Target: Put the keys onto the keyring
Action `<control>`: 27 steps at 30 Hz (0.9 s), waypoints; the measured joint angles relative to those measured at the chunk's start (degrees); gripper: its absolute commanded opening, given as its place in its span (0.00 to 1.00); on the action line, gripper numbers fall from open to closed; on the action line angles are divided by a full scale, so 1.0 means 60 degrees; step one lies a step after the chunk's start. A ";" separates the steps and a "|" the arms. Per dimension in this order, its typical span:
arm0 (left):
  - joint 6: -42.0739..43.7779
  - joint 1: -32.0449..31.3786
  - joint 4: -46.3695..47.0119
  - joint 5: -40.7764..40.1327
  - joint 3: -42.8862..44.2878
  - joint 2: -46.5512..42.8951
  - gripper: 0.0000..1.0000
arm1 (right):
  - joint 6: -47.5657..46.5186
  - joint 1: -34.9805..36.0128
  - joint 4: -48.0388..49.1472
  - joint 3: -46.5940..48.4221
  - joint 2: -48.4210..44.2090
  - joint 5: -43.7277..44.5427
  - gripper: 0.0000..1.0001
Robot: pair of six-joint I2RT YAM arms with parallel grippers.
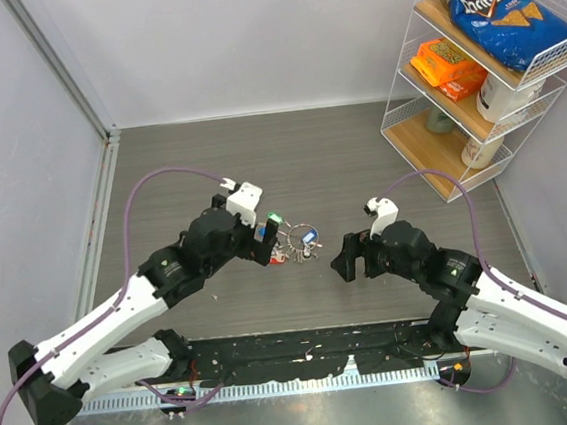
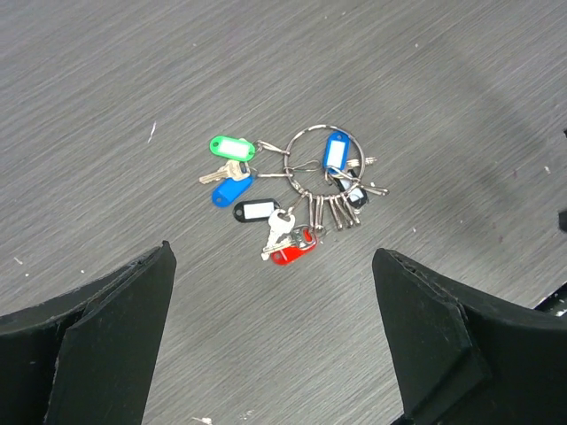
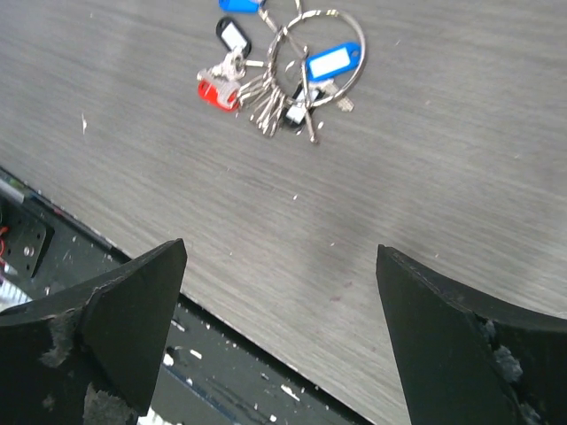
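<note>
Left tool agape beside the keys, right tool agape nearby.

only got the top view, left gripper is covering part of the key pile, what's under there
Observer: The left wrist view shows a black tag with a white label. It lies outside the loop of the keyring, next to a red-headed key.
Operator: is either gripper holding anything
Observer: No. The wrist views show the left gripper and the right gripper both wide open and holding nothing.
</note>
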 measured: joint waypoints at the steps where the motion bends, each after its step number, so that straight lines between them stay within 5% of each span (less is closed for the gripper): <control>1: -0.0004 0.0000 0.0011 0.0022 -0.0120 -0.0226 1.00 | -0.0029 0.0000 -0.0018 0.0080 0.0022 0.0138 0.95; 17: 0.0025 0.0000 0.0066 0.0229 -0.0798 -0.3792 1.00 | -0.0973 0.0000 -0.1719 0.3362 0.1876 0.3610 0.95; 27: 0.0033 0.0000 -0.0004 0.0273 -0.0958 -0.5118 1.00 | -0.1483 0.0000 -0.2000 0.3960 0.1362 0.4521 0.95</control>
